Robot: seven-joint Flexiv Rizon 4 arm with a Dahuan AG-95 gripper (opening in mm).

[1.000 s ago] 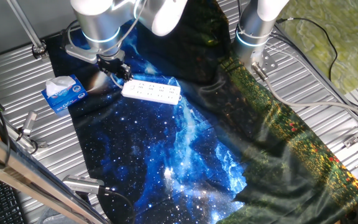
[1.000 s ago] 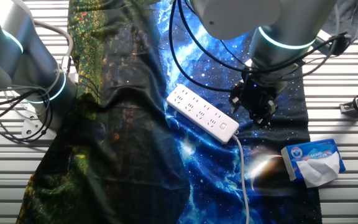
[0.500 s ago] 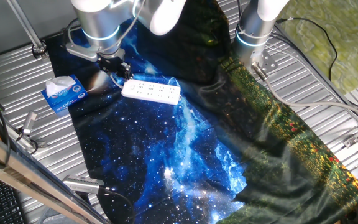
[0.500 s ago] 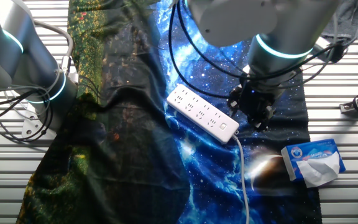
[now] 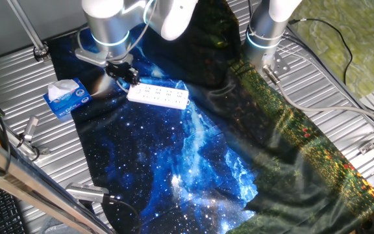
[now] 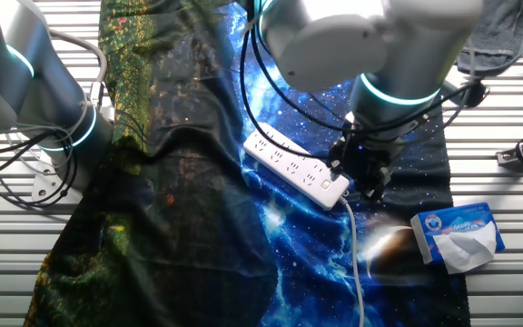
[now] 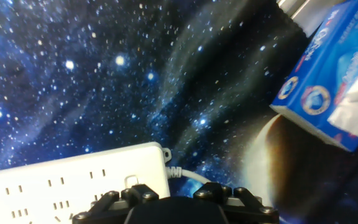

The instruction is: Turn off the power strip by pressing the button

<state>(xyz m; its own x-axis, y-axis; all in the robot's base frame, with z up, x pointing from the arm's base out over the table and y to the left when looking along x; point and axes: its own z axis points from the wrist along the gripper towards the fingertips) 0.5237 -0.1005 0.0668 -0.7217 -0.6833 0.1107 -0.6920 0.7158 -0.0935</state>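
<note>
Gripper (image 6: 363, 174) hovers over the cord end of the power strip (image 6: 294, 167), frame centre; finger state indeterminable.

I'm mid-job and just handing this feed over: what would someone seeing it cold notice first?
First, the galaxy-print cloth spread across the metal table, bright blue against grey. Next, the white power strip lying on it, with the gripper hovering right at its cord end. A blue-and-white tissue pack sits off to the side at the cloth's edge.
</note>
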